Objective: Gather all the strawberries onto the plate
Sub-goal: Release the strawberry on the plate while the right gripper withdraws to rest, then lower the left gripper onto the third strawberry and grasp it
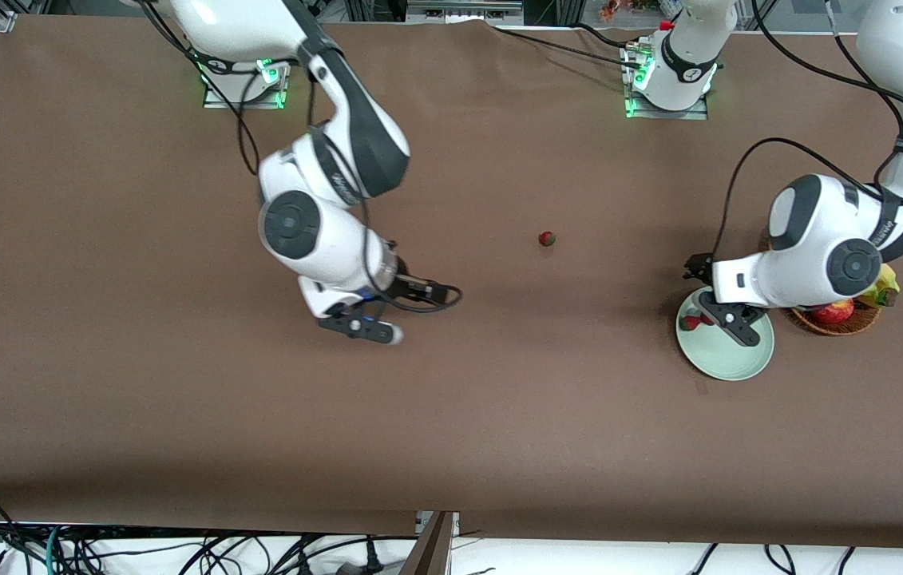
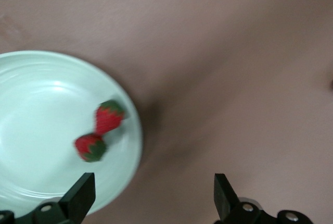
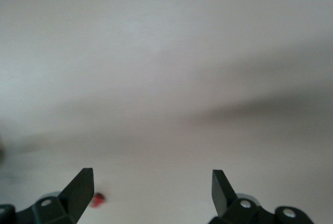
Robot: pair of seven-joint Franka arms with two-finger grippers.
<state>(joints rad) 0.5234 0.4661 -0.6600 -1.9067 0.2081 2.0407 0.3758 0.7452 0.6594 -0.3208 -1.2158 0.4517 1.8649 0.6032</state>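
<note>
The pale mint-green plate (image 1: 726, 361) lies toward the left arm's end of the table. Two strawberries (image 1: 689, 322) lie in it near its rim. In the left wrist view they show side by side, one (image 2: 109, 117) and the other (image 2: 91, 147), on the plate (image 2: 36, 104). My left gripper (image 1: 726, 319) hangs over the plate, open and empty (image 2: 153, 195). A third strawberry (image 1: 547, 238) lies alone on the brown table, mid-table; it also shows in the right wrist view (image 3: 98, 200). My right gripper (image 1: 359, 326) is open and empty (image 3: 151, 187), high over bare table.
A brown wicker basket (image 1: 858, 323) stands beside the plate at the left arm's end, holding a red-yellow apple (image 1: 832, 311) and some bananas (image 1: 887, 286). The left arm's wrist hangs over part of it. Cables run along the table's front edge.
</note>
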